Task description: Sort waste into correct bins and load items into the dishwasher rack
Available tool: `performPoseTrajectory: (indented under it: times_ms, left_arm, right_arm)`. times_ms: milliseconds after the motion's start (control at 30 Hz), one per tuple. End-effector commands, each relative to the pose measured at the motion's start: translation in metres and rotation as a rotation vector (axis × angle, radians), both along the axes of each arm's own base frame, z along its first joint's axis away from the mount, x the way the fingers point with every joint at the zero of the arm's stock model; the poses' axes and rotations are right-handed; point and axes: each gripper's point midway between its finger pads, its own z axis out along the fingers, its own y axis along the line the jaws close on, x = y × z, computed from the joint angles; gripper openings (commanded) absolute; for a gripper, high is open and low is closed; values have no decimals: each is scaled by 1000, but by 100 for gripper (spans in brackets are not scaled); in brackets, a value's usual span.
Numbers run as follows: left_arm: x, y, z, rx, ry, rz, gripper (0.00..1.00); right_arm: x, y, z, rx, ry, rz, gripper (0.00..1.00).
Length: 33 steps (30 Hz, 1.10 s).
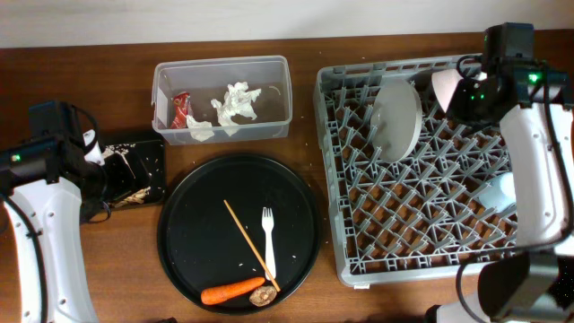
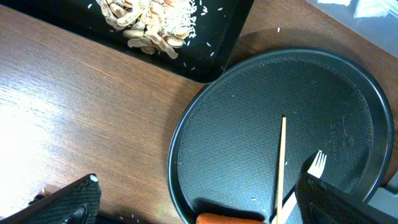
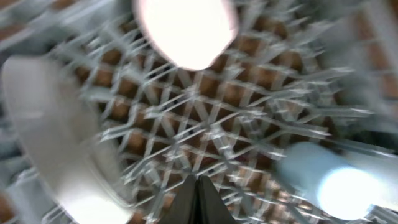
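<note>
The left claw [image 2: 196,193] hangs spread wide near the round tray's [image 1: 184,224] 10 o'clock rim. The carrot [image 1: 231,291] lies toward 4 o'clock from it, at the tray's 6 o'clock edge, long axis nearly 9-to-3. The right claw [image 3: 198,194], pressed together, hangs over the rack [image 1: 328,179], well apart, so the left arm looks nearer.

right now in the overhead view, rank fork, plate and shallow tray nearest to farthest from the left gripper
1. shallow tray, beside the left gripper
2. fork, on the round tray, mid table
3. plate, standing in the rack, far right
</note>
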Motion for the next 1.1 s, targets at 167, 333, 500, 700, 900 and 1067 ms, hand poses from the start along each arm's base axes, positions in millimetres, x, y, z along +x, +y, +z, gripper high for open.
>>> performPoseTrajectory:
  times_ms: [167,333,500,700,900,1067]
  left_arm:
    - [0,0,3,-5,-12,8,99]
    - [0,0,3,-6,-12,8,99]
    - [0,-1,3,-7,-13,7,99]
    - [5,-27,2,-49,-20,-75,99]
    - [-9,-65,-40,-77,82,-193,99]
    - [-12,-29,-46,-28,94,-82,99]
  right_arm:
    - [5,135,-11,494,-53,710,6]
    - [0,111,-17,373,14,603,15]
    - [-40,36,31,4,24,234,43]
    - [-99,45,44,74,106,169,75]
    - [-129,141,32,267,193,553,74]
    - [-154,245,20,243,183,876,75]
